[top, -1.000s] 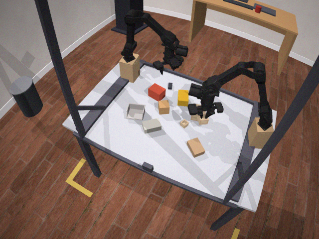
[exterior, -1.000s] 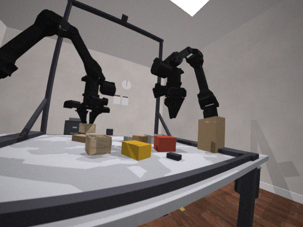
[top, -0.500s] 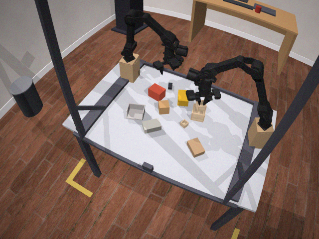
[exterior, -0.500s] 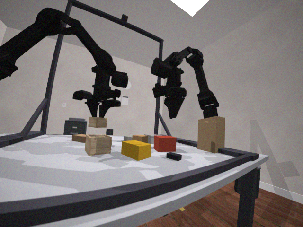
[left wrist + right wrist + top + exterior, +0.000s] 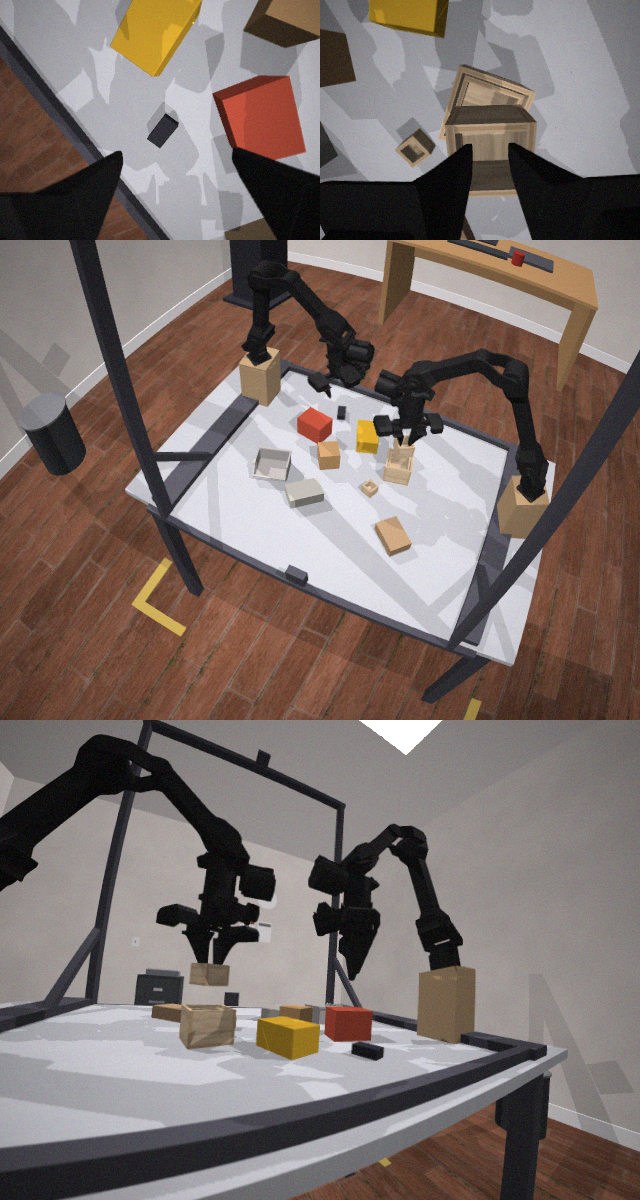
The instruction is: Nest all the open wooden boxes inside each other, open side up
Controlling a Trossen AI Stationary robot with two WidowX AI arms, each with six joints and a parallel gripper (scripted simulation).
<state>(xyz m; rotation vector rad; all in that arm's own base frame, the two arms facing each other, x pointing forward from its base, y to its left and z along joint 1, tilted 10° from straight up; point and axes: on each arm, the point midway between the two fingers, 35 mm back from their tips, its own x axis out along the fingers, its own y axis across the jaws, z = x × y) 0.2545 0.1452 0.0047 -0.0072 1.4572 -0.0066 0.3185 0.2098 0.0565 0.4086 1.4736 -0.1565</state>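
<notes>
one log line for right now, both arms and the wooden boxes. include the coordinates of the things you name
right gripper (image 5: 405, 442) (image 5: 212, 962) (image 5: 490, 146): holding middle box (image 5: 209, 974) (image 5: 492, 177) aloft | left gripper (image 5: 177, 152): open | biggest box (image 5: 398, 475) (image 5: 207, 1027) (image 5: 487, 92): upright

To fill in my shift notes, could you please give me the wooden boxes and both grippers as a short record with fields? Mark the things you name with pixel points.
big box: upright on the table (image 5: 397, 480) (image 5: 206, 1027) (image 5: 451, 107)
middle box: held aloft in right gripper (image 5: 409, 445) (image 5: 208, 966) (image 5: 490, 149), open side up (image 5: 209, 975) (image 5: 492, 194)
small box: upright on the table, not nested (image 5: 369, 492) (image 5: 426, 142)
left gripper: fingers apart, holding nothing (image 5: 328, 390) (image 5: 352, 977) (image 5: 177, 152)
nesting: incomplete
</notes>
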